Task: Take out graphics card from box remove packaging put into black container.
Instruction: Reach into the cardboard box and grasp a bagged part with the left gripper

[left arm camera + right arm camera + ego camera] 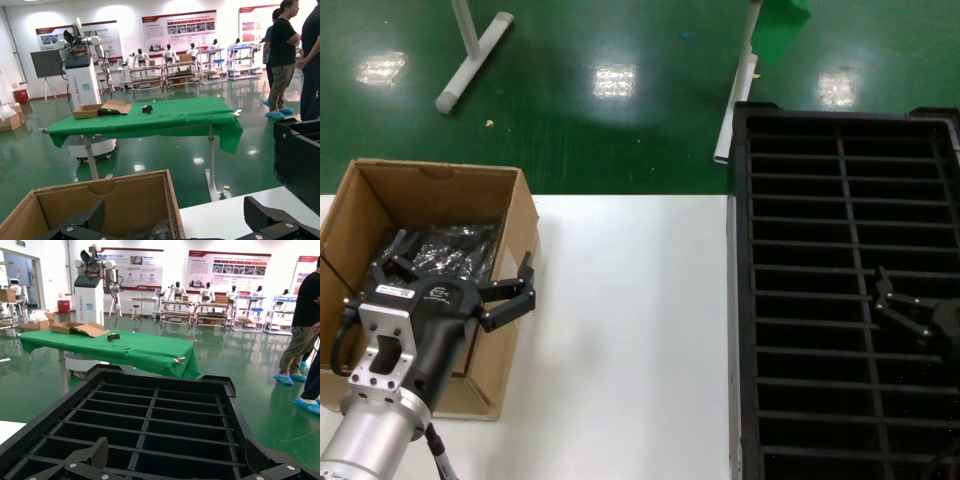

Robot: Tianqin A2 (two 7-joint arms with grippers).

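The brown cardboard box stands open at the table's left. The crinkly grey packaging lies inside it; the graphics card itself is hidden. My left gripper hangs open, straddling the box's right wall: one finger is over the bag and the other is outside, above the table. In the left wrist view the box and a bit of packaging lie between the spread fingers of that gripper. My right gripper hovers open and empty over the black container, whose ribbed slots show under the gripper.
The white table spans between box and crate. Behind its far edge lie green floor and white stand legs. A corner of the crate shows in the left wrist view. People stand far off.
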